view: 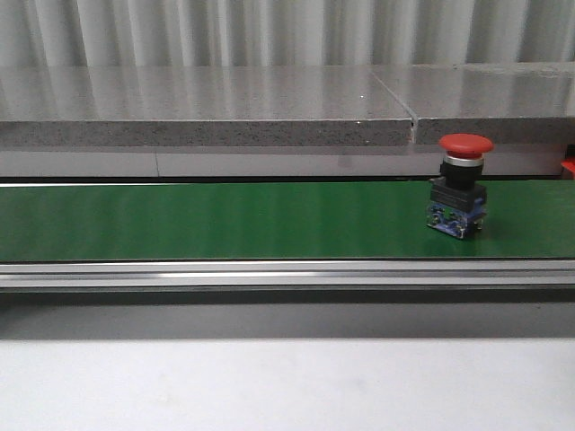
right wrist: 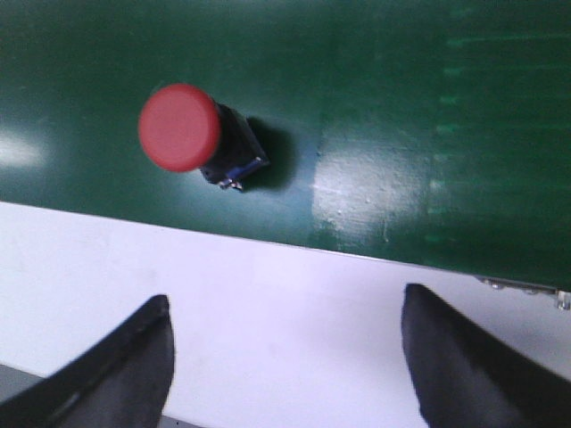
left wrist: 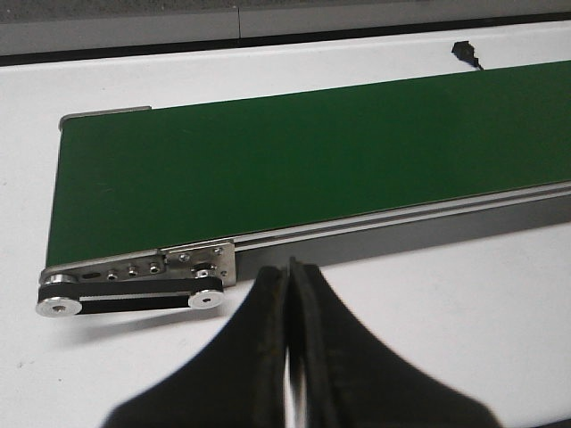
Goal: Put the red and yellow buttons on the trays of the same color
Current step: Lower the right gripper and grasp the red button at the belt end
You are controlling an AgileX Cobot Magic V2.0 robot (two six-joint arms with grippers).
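Red button: stands upright on the green conveyor belt, near the belt's right end.
Right fingers: spread wide, holding nothing, over the white table beside the belt; button lies beyond them, untouched.
Left fingers: pressed together, empty, by the belt's roller end.

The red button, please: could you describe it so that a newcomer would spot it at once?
Find the long green conveyor belt crossing the front view. Near its right end the red button stands upright, a red mushroom cap on a black body with a blue base; nothing else sits on the belt.
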